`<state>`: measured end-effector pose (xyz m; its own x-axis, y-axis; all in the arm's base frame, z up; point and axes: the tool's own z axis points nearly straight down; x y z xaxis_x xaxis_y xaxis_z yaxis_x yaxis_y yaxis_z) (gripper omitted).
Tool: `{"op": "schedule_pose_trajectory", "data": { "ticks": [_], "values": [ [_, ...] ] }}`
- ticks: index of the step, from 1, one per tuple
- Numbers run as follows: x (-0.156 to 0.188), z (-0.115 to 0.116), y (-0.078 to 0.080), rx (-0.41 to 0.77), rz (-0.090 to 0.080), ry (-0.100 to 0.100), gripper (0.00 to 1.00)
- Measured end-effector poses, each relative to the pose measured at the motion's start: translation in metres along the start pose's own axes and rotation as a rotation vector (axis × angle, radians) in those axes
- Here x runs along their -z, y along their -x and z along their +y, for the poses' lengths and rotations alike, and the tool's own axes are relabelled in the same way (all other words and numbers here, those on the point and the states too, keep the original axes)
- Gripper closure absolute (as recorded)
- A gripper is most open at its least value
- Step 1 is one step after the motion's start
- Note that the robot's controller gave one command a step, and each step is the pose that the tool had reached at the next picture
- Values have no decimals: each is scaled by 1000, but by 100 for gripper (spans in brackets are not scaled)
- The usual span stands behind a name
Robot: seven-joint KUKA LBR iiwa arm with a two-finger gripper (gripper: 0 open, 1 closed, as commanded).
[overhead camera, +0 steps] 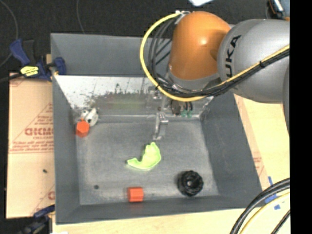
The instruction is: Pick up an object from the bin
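Note:
My gripper (pixel 158 133) hangs under the orange wrist cover near the middle of the bin, one thin metal finger pointing down. Its tip ends just above the upper end of a lime-green curved plastic piece (pixel 145 159) lying on the bin floor. A black round knob-like part (pixel 189 183) sits to the lower right of the green piece. An orange cube (pixel 135 194) lies near the bin's front wall, below the green piece.
At the bin's left side a second small orange block (pixel 82 127) rests beside a small white-and-grey object (pixel 89 115). The arm and its cables cover the back right part of the bin.

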<state>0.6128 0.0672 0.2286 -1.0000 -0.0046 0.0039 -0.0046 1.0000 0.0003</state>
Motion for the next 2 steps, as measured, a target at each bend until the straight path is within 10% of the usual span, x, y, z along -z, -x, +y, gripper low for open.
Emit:
{"op": "schedule_pose_trajectory", "data": {
  "ticks": [1,2],
  "values": [
    [5,0,1,-2,-9,1,0],
    [-65,-17,-46,-44,7,-1,0]
  ]
}}
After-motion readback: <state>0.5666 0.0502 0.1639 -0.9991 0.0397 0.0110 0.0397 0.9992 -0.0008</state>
